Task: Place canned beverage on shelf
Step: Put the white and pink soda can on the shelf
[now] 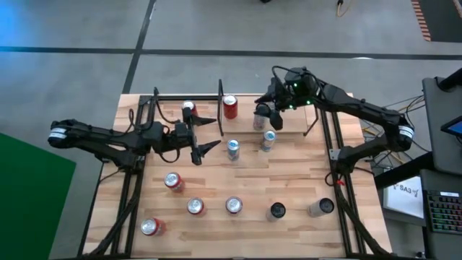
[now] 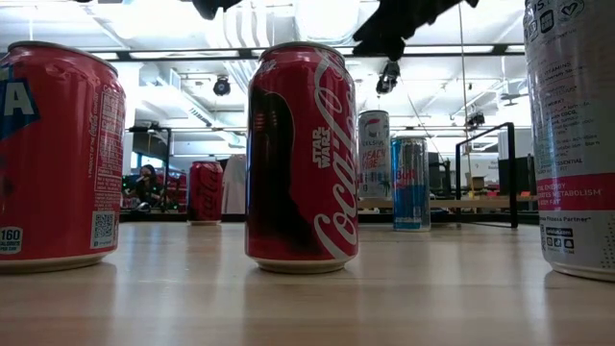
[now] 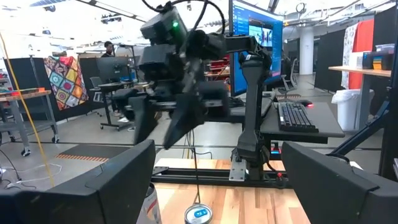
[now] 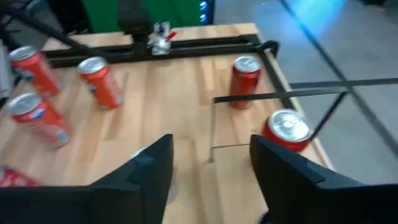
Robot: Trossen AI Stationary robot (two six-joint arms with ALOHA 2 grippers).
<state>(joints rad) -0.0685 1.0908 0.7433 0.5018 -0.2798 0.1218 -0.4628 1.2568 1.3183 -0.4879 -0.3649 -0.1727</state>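
The shelf [image 1: 188, 97] of black rails stands along the table's far edge. One red can [image 1: 188, 108] [image 1: 230, 106] and a pale can [image 1: 260, 119] stand inside its outline. The pale can [image 2: 375, 156] rests by its base on the shelf's board [image 2: 461, 203]. My right gripper [image 1: 271, 115] hangs open above and just right of that can, with nothing between its fingers [image 4: 211, 168]. My left gripper [image 1: 207, 136] is open and empty at the shelf's near rail, left of two blue cans [image 1: 233, 149] [image 1: 268, 139].
Several more cans stand upright on the table's near half: red ones [image 1: 173, 181] [image 1: 195, 207] [image 1: 232, 206] [image 1: 151, 227], a dark one [image 1: 276, 211] and a grey one [image 1: 321, 207]. Arm frames run down both table sides. A strip of bare wood lies between the blue cans and the near row.
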